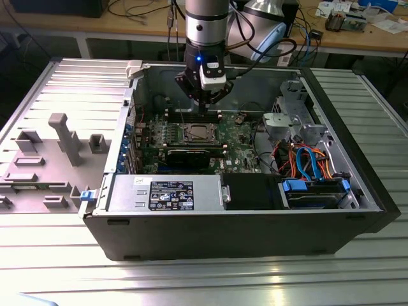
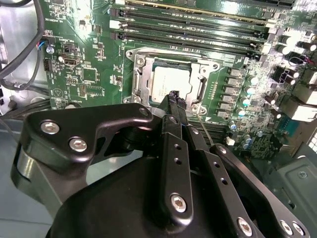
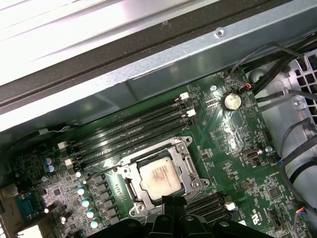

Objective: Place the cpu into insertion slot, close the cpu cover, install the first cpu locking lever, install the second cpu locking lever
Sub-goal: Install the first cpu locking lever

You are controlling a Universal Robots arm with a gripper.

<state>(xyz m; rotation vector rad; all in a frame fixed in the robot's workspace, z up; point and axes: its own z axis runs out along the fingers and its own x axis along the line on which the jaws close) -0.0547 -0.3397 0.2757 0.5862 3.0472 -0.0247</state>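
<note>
The arm reaches down into the open computer case, which lies on its side on a ribbed metal table. The gripper hangs over the green board, above the edge of the socket area. In both wrist views its black fingers run forward and meet at the tips, so the gripper looks drawn together, with nothing visible between the tips. The cpu sits flat in the insertion slot, silvery top up, not tilted. The cpu cover lies down over it, and its frame surrounds the chip so that the metal top shows through the window. The fingertips are some centimetres above that frame, clear of it. A thin metal rod runs beside the socket near the fingers, and I cannot tell whether it is latched. Long black memory slots lie just beside the socket, and a round coin battery sits well apart from it. In the exterior view a labelled power supply lies along the near wall, orange and blue cables bunch at the exterior view's right, and a grey fixture stands outside the case at the exterior view's left.
</note>
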